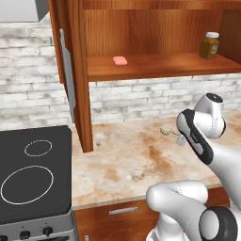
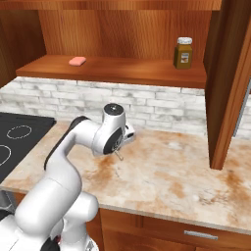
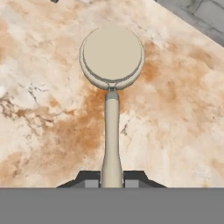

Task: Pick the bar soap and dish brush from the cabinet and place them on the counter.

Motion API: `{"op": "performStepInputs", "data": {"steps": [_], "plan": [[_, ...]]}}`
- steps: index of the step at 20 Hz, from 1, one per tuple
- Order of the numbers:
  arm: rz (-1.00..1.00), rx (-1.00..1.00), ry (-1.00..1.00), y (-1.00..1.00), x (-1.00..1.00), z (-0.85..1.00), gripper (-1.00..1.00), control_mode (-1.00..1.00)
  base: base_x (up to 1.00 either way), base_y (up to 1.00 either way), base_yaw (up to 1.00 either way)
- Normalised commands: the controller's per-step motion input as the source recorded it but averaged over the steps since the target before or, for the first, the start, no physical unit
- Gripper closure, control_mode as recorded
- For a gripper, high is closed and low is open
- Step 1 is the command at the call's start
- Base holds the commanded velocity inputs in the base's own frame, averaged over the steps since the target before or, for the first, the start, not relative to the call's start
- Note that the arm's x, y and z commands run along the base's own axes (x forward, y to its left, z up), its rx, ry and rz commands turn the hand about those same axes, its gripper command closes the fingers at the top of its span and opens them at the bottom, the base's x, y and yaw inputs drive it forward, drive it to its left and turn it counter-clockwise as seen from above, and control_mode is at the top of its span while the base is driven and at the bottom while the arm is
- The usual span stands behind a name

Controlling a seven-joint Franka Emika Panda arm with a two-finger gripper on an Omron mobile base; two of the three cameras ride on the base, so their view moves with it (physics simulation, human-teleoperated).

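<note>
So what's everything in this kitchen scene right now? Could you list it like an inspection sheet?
Surface: counter, beige stone with rusty blotches.
Job's things: bar soap lies on the cabinet shelf; dish brush is over the counter, its handle between the gripper's fingers.
Clutter: amber jar with white lid, upright on the shelf.
Grippers: gripper shut on the dish brush handle.
Cables: nothing seen.
Surroundings: white brick wall, black stovetop, open cabinet door, drawer under the counter.

Whitewashed brick wall (image 1: 33, 89), black stovetop (image 1: 33, 174) with white rings, reddish-brown drawers (image 2: 196, 235) below.
</note>
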Motion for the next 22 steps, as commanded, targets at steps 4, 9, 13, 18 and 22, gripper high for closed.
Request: {"op": "performStepInputs", "data": {"steps": [4,9,13,18,22], "plan": [[0.06,0.0,0.0,0.0,0.3,-0.62,1.0,-1.0,0.0,0.0,0.0],[0.02,0.0,0.02,0.0,0.36,-0.62,1.0,-1.0,0.0,0.0,0.0],[0.0,0.0,0.0,0.0,0.43,-0.6,1.0,-1.0,0.0,0.0,0.0],[0.0,0.0,0.0,0.0,0.4,-0.57,1.0,-1.0,0.0,0.0,0.0],[0.0,0.01,-0.06,0.0,0.3,-0.4,1.0,-1.0,0.0,0.0,0.0]]}}
